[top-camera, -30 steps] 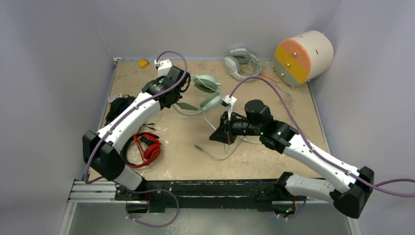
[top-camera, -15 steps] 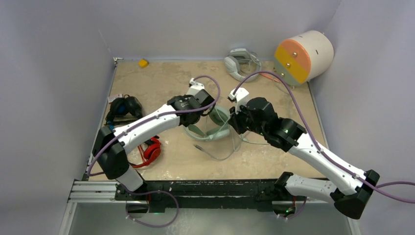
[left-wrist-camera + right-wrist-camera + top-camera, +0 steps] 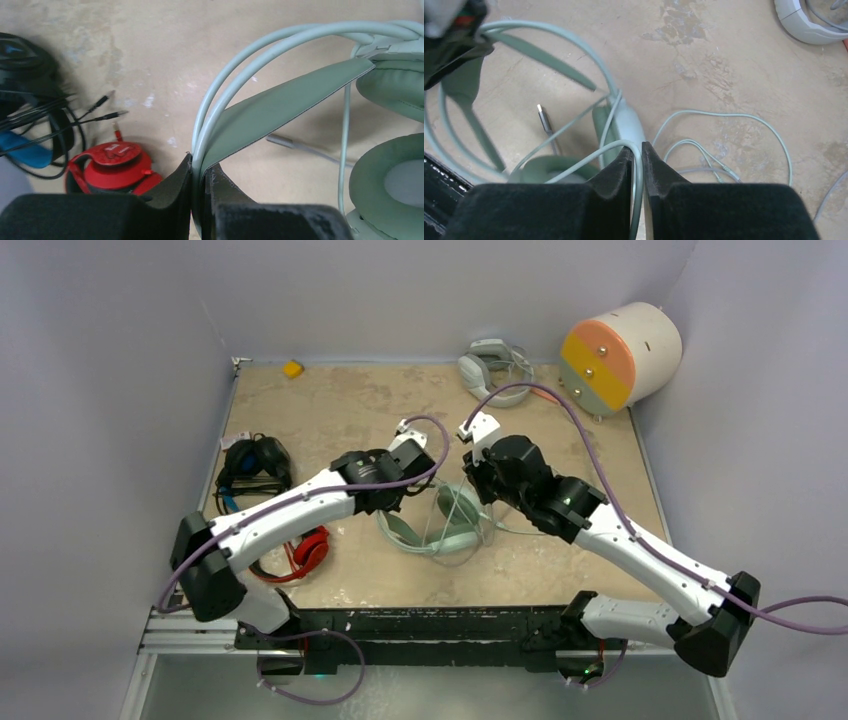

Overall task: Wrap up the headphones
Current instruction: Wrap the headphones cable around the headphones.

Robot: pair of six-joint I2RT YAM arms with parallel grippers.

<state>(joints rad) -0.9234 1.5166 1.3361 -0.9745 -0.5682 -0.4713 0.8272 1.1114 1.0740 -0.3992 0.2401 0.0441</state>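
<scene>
Mint-green is the colour at the centre of your overhead view: the pale headset [image 3: 440, 530] sits mid-table [image 3: 330, 410], between your two arms. Your left gripper [image 3: 200, 167] is clamped on its headband. In the left wrist view the twin wire hoops and the flat green strap run straight into the pinched fingers [image 3: 172, 182]. Your right gripper [image 3: 637, 150] is nipped on the headset's thin cable [image 3: 724, 117], which passes between the nearly closed pads. The rest of the cable lies in loose loops on the table to the right of that frame. A metal plug [image 3: 544, 117] lies on the table left of centre in that view.

The other two headsets are towards the left edge of the overhead frame. The red-and-black headset [image 3: 305, 548] is at lower left, partly under your left arm, and the black-and-blue headset [image 3: 250, 465] is just above it. At the top of the frame you have a grey-white headset [image 3: 490, 370], with an orange-and-yellow drum [image 3: 620, 355] to its right.
</scene>
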